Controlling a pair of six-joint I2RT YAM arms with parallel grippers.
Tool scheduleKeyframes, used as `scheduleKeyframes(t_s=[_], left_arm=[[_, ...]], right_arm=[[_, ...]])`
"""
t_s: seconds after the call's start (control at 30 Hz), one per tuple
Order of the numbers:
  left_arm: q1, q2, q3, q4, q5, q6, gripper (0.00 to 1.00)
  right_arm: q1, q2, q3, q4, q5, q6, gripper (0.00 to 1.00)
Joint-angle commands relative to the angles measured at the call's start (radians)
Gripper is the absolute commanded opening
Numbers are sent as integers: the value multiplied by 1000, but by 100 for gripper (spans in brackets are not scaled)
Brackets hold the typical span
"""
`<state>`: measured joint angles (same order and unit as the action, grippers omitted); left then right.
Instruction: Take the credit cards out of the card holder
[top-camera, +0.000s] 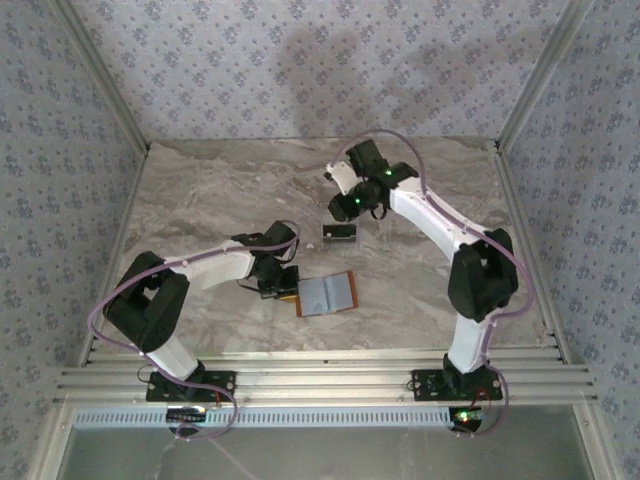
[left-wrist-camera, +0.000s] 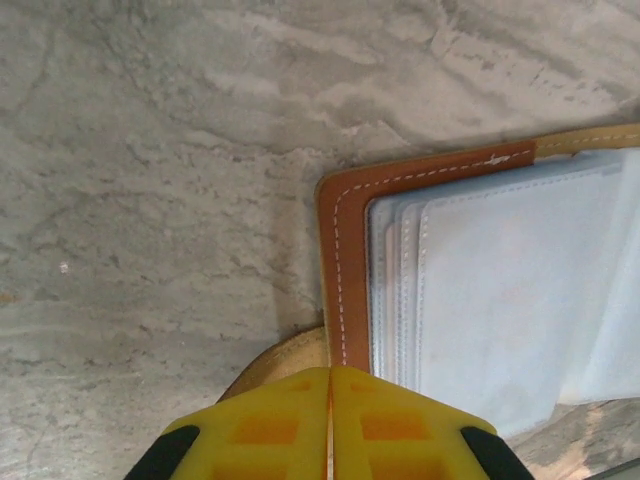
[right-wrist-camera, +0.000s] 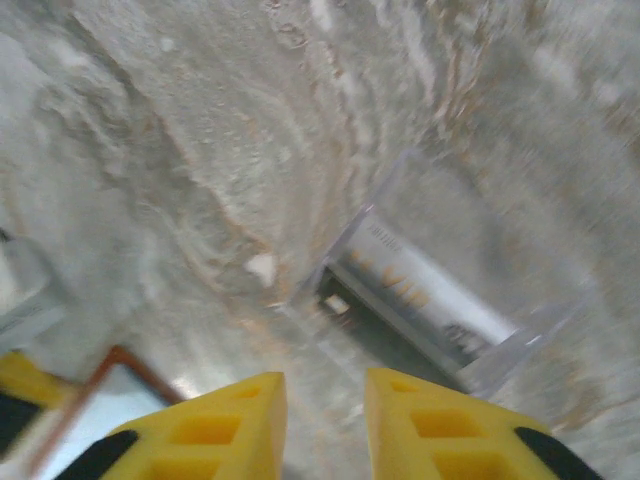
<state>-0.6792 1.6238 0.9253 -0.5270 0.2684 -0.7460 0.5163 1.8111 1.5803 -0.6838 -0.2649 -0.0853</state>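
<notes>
Left gripper (left-wrist-camera: 330, 425) has its yellow fingers nearly closed, a thin gap along the seam between them. It sits low at the left edge of the card holder (left-wrist-camera: 480, 290), and a tan strip of that edge shows just under the fingertips. Whether the fingers pinch the edge or only rest against it cannot be told.

In the overhead view the same gripper (top-camera: 272, 287) touches the left side of the card holder (top-camera: 327, 295), which lies open and flat on the marbled table (top-camera: 200, 200), near the middle and a little toward the near edge. Its brown stitched border frames pale grey-blue sleeves stacked one over another. Whether any cards sit in those sleeves cannot be made out.

Farther back and slightly right of the card holder stands a small clear tray (top-camera: 340, 232), apart from it. The right wrist view, blurred, shows the tray's see-through wall (right-wrist-camera: 520, 350) and one silvery credit card (right-wrist-camera: 425, 295) with orange lettering lying inside.

Right gripper (top-camera: 345, 207) hangs just beyond the tray, above the table. Its yellow fingers (right-wrist-camera: 325, 420) stand narrowly parted with nothing between them.
</notes>
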Motion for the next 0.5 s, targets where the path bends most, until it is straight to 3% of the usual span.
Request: scheduleKeyframes(t_s=[0.0,0.3,0.47], left_arm=[[19,-4,-20,57,54,-9,10],[57,1,-52,87,112,4,8],[63,-16,-66,81,126,14,8]], right_arm=[[-4,-86,-99,79,-148,285,23],[39,-188,-269,137,-258,617,10],[90,-214,-342,183,-281,677,11]])
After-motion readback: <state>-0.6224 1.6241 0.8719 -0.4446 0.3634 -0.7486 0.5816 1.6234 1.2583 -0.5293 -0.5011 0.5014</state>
